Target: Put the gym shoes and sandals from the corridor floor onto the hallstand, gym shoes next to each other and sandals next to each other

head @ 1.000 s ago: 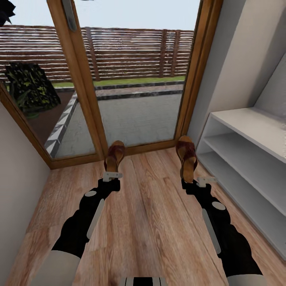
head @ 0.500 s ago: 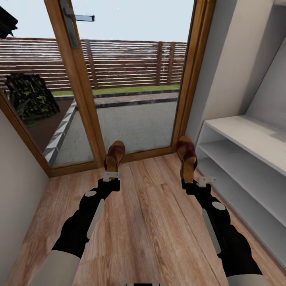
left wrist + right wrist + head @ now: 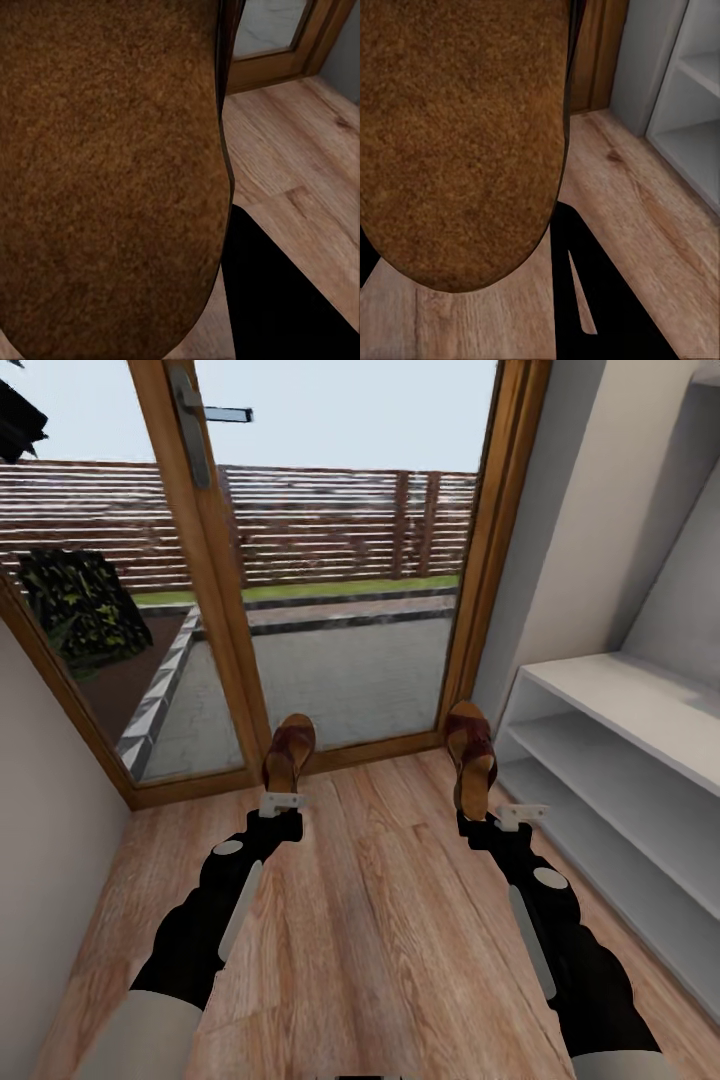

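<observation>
Dark brown sandals (image 3: 289,752) with tan insoles; light brown wood-grain corridor floor (image 3: 380,920); pale grey-white hallstand (image 3: 610,760); black arms; orange-brown wooden door frame (image 3: 225,610).

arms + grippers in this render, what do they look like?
Both arms are glossy black segmented shells with light grey oval patches and long grey side strips, widening to pale grey upper sections. The left gripper and right gripper are black, with small white bracket-like pieces. No cables or markings visible.
</observation>
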Motion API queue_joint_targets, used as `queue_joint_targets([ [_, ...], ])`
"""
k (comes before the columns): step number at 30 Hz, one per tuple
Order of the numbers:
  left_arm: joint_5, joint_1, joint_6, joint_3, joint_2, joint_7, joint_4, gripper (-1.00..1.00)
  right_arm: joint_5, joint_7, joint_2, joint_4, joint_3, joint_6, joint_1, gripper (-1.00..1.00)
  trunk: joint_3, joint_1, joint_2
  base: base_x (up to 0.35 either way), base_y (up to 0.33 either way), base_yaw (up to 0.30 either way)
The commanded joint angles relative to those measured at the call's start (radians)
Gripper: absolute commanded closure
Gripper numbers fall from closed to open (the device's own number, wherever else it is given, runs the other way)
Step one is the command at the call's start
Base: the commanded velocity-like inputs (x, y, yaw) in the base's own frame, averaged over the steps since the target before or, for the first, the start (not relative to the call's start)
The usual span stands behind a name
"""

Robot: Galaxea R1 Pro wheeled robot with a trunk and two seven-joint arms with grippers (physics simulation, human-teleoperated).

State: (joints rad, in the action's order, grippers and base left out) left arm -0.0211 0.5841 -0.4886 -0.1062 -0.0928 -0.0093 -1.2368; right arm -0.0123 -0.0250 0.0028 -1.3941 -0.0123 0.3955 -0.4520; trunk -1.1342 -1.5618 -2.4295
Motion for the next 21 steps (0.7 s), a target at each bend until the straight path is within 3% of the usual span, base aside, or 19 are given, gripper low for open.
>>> queue_joint_targets([
  [1, 0.001, 0.0, -0.005, 0.0, 0.0, -0.003, -0.001, 1.0, -0.004, -0.004, 0.0, -0.002, 0.0, 0.007, -0.001, 1.0, 0.0, 0.0, 0.0, -0.007, 0.302, -0.123],
  [8, 0.001, 0.0, -0.005, 0.0, 0.001, -0.003, -0.001, 1.0, -0.004, -0.004, 0.0, -0.002, 0.0, 0.006, -0.001, 1.0, 0.006, 0.0, 0.0, -0.001, 0.248, -0.208],
  [14, 0.003, 0.0, -0.005, 0.0, 0.001, -0.003, -0.001, 1.0, -0.004, -0.004, 0.0, -0.002, 0.0, 0.006, -0.001, 1.0, 0.011, 0.0, 0.0, 0.0, 0.028, -0.228],
  [21, 0.003, 0.0, -0.005, 0.0, 0.0, -0.003, -0.001, 1.0, -0.005, -0.004, 0.0, -0.002, 0.0, 0.006, -0.001, 1.0, -0.001, -0.023, -0.042, 0.0, 0.002, -0.229],
])
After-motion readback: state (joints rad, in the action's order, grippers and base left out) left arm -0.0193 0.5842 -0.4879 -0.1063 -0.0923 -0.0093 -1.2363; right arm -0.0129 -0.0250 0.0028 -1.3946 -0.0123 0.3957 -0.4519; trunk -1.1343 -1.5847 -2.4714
